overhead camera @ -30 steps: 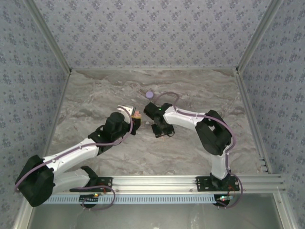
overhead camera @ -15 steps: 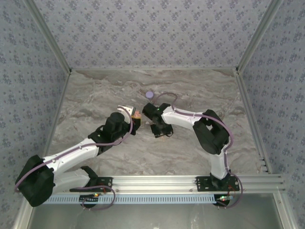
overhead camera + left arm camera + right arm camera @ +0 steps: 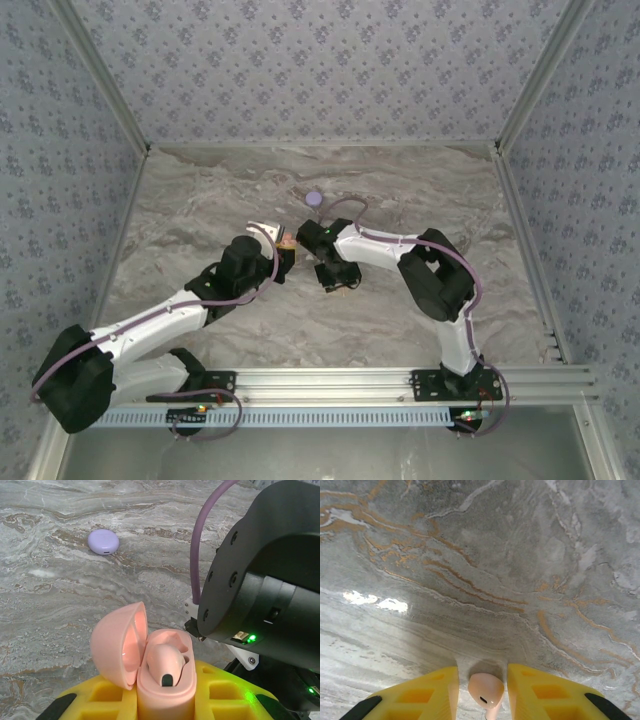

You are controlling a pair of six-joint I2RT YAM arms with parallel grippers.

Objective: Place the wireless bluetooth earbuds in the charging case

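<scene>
The right fingers (image 3: 540,692), closing on a pink earbud (image 3: 485,689) head-down, hung just right of the open charging case (image 3: 162,682), which the left fingers (image 3: 95,700) gripped upright, its apparently empty socket beyond the seated earbud.

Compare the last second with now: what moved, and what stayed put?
The right arm folded leftward, its elbow swinging toward the left arm. That carried the right gripper, closing on an earbud, slightly left toward the case. No grasp or release is visible. The left gripper holding the open case and the purple disc stayed put.
</scene>
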